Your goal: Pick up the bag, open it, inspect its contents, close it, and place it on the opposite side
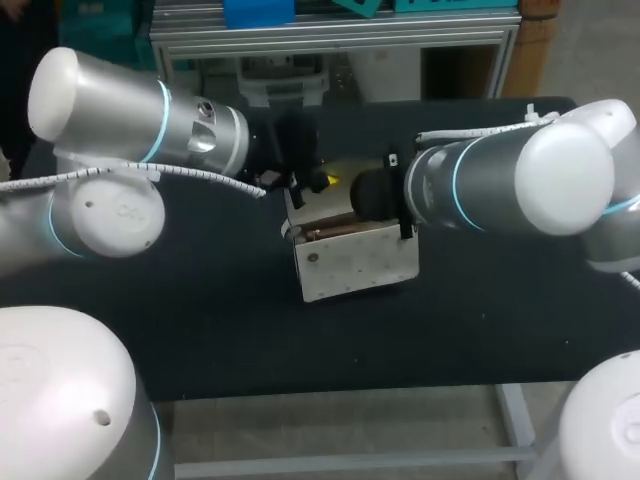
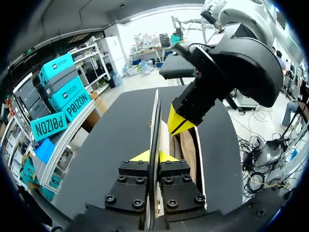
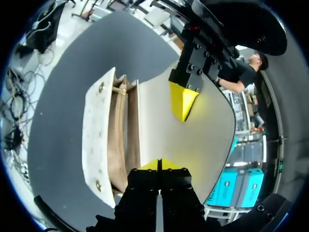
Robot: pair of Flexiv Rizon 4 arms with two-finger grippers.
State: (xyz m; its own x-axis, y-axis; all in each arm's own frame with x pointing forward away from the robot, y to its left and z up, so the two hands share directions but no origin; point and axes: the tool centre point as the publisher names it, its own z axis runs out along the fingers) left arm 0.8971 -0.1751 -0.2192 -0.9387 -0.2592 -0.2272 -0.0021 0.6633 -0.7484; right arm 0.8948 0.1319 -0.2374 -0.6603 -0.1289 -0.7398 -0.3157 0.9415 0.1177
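A small white bag [image 1: 355, 265] stands on the black table [image 1: 200, 310] with its flap [image 3: 203, 135] lifted and the brown inside [image 3: 118, 140] showing. My left gripper [image 2: 153, 157] is shut on the flap's edge [image 2: 157, 116], holding it upright. In the right wrist view this left gripper [image 3: 183, 101] shows as a yellow tip against the flap's inner face. My right gripper [image 3: 159, 164] is shut with nothing between its fingers and sits at the bag's mouth next to the flap. From the left wrist it appears as the right gripper [image 2: 178, 123] just above the open bag. In the head view both wrists meet over the bag's top.
Both arms crowd the middle of the table above the bag. An aluminium frame [image 1: 330, 35] runs along the table's far edge. Bare black tabletop lies to the left, right and front of the bag.
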